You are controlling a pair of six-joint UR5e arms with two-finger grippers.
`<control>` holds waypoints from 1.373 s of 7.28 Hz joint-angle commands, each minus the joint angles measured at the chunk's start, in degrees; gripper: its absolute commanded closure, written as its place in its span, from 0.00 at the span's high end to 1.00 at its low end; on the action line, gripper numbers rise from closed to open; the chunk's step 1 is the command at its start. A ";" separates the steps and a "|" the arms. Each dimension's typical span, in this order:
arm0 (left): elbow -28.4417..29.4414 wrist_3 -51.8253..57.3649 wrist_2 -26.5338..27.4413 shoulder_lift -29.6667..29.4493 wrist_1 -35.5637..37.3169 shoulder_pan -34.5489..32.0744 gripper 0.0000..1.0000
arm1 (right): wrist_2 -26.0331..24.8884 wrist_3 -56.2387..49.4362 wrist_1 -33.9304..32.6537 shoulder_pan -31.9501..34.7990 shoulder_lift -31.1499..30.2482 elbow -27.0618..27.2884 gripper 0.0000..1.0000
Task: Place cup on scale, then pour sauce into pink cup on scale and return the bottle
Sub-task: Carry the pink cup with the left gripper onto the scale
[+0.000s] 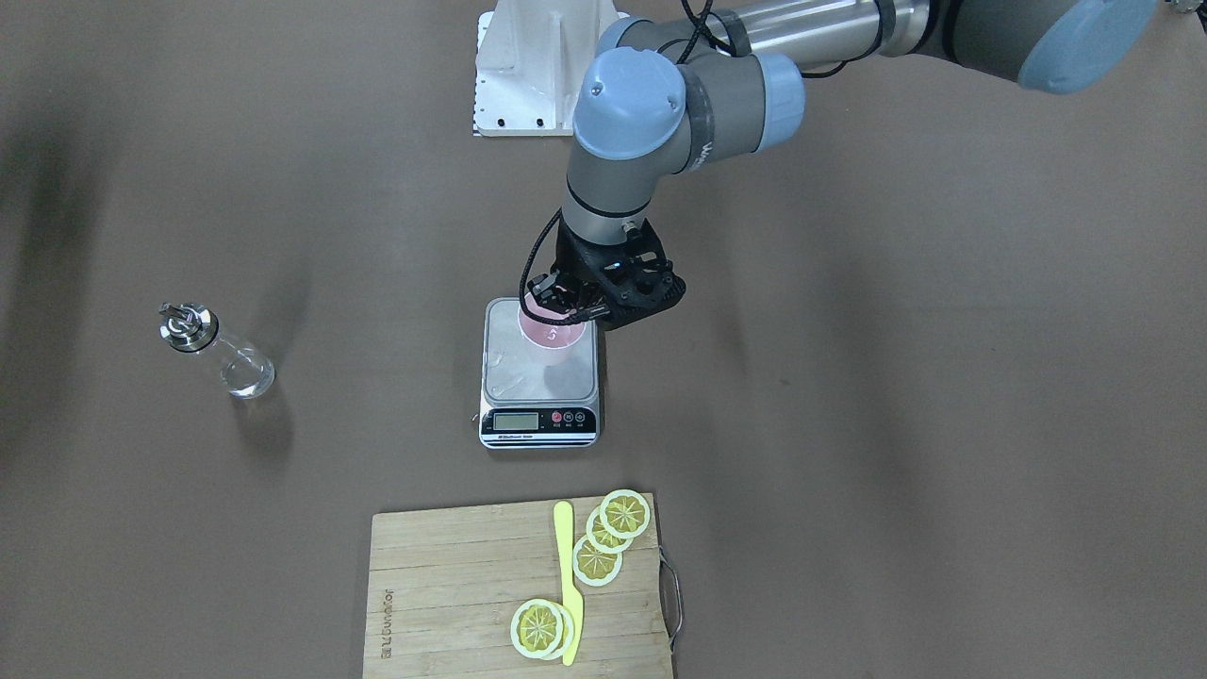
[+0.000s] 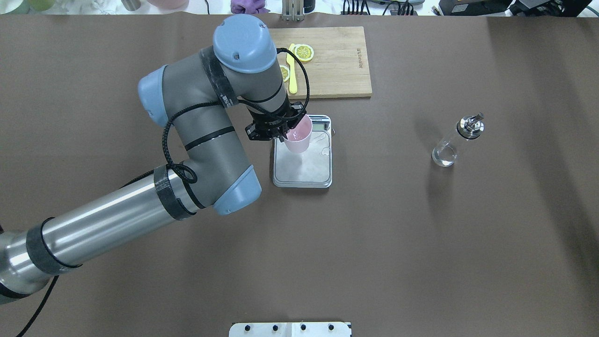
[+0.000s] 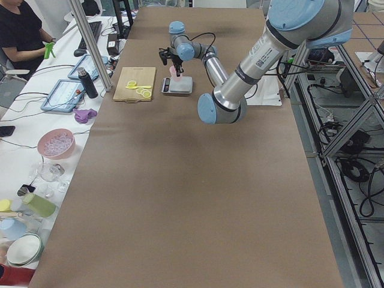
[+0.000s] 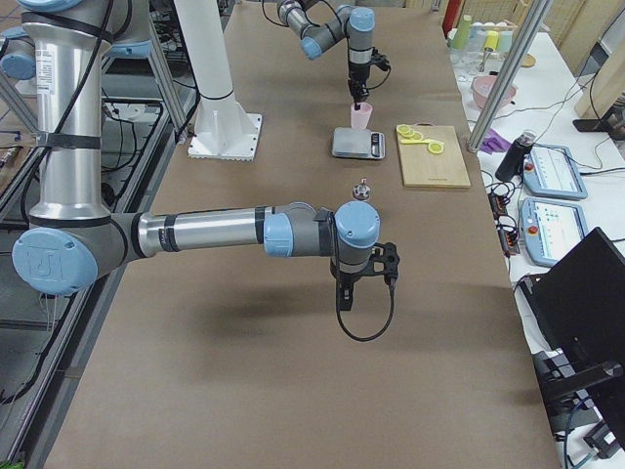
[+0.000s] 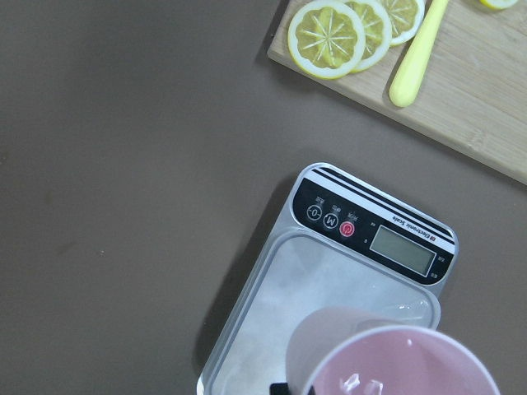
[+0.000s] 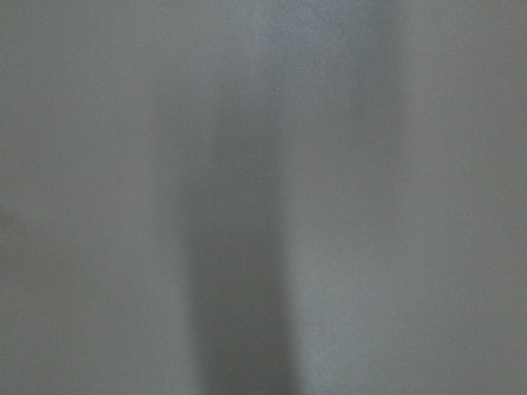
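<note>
1. The left gripper [image 2: 282,135] is reaching in from the left side of the overhead view and pointing down over the scale [image 2: 304,171]. Its fingers are pinching the left side of the rim of the cup [image 2: 299,138].
2. The cup is hanging upright and mouth up just right of the gripper, over the half of the platform nearer the display. I cannot tell whether its base is touching the platform. The wrist view is showing the pink mouth close beneath the camera, with the scale's buttons and blank display beyond it.
3. The scale is lying flat on the table [image 2: 421,257], its display end facing the board [image 2: 337,65].
4. The board is lying just beyond the scale, apart from it, and is carrying lemon slices [image 2: 303,52] and a yellow knife [image 2: 292,75].
5. The bottle [image 2: 451,145] is standing on the table well to the right of the scale and well apart from the left gripper, its metal spout on top.
6. The right gripper [image 4: 363,278] is showing only in the right side view, pointing down over bare table, on the camera's side of the bottle and apart from it. I cannot tell whether it is open or closed, and its wrist camera is giving only a grey blur.
</note>
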 commanded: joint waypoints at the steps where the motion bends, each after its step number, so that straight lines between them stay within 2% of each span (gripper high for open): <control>1: 1.09 -0.05 1.06 -0.31 -0.38 1.65 0.00 | 0.00 0.00 0.08 0.00 -0.07 -0.01 1.00; 4: 2.15 0.04 1.06 -0.31 -0.47 2.35 0.00 | 0.27 0.00 0.08 0.00 -0.16 -0.01 1.00; 5: 2.06 -0.05 1.06 -0.40 -0.38 2.35 0.04 | 0.27 0.00 0.08 0.00 -0.25 -0.01 1.00; 6: 2.06 0.04 1.06 -0.32 -0.38 2.35 0.85 | 0.36 0.00 0.08 0.00 -0.16 0.08 1.00; 7: 1.28 0.13 1.15 -0.31 -0.21 2.27 0.99 | 0.36 0.00 0.08 0.00 0.10 0.26 1.00; 9: -2.31 2.31 0.97 0.12 0.58 1.57 0.99 | 0.36 0.09 -0.36 0.00 0.02 5.06 1.00; 10: -4.77 2.67 0.88 1.52 1.45 0.95 0.99 | 0.10 0.61 -0.19 0.00 -0.25 9.27 1.00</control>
